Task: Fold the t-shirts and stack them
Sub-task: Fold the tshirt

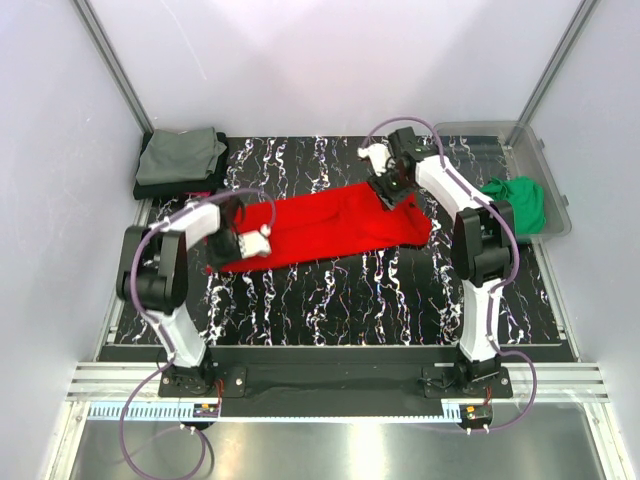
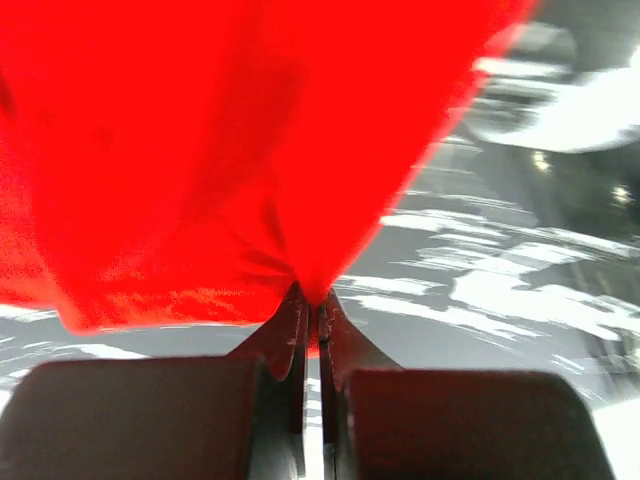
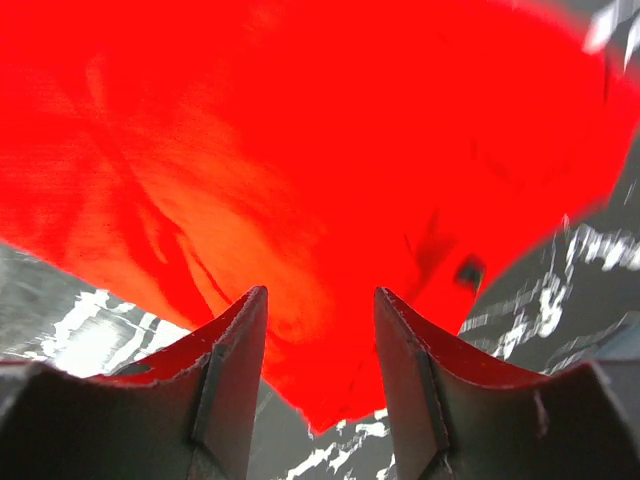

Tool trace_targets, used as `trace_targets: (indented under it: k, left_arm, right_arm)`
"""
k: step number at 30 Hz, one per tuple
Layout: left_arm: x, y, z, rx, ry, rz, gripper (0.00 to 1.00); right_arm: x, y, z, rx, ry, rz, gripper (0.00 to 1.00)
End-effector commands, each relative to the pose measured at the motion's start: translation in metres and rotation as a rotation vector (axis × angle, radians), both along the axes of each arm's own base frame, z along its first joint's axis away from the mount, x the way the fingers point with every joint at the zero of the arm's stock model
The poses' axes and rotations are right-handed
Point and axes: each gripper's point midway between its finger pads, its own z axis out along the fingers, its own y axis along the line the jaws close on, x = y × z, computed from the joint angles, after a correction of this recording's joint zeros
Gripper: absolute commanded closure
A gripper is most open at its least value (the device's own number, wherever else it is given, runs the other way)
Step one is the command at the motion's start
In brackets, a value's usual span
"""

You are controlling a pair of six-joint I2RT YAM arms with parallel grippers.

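Red t-shirt (image 1: 330, 228) is lying stretched across the marbled table (image 1: 330, 300); left gripper (image 2: 313, 300) is pinching its edge (jaws clamped together), right gripper (image 3: 320, 295) is poised over it, jaws apart.

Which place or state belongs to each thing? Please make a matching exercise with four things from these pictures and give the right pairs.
Things:
1. red t-shirt
2. green t-shirt
3. grey-olive t-shirt
4. right gripper

Places or states:
A. in the clear bin
B. open
C. pinched by the shut left gripper
D. on top of the dark t-shirt

Pairs: 1-C, 2-A, 3-D, 4-B
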Motion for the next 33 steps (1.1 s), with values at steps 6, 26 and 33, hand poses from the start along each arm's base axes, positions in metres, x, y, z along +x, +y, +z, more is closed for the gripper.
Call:
trace_targets:
  k: [6,26,33]
  left_arm:
    - [-0.079,-0.023,0.014,-0.002,0.118,-0.096,1.00]
    - [-0.064,-0.024,0.004,0.016,0.112,-0.033,1.00]
    - [-0.065,-0.021,0.004,0.030,0.115,-0.031,1.00]
  right_arm:
    - [-0.031,-0.035,-0.017,0.015,0.115,-0.106,0.45]
    - [-0.061,-0.067,-0.023,0.120,0.294,-0.082,0.43]
    - [-0.059,-0.071,-0.033,0.112,0.324,-0.097,0.50]
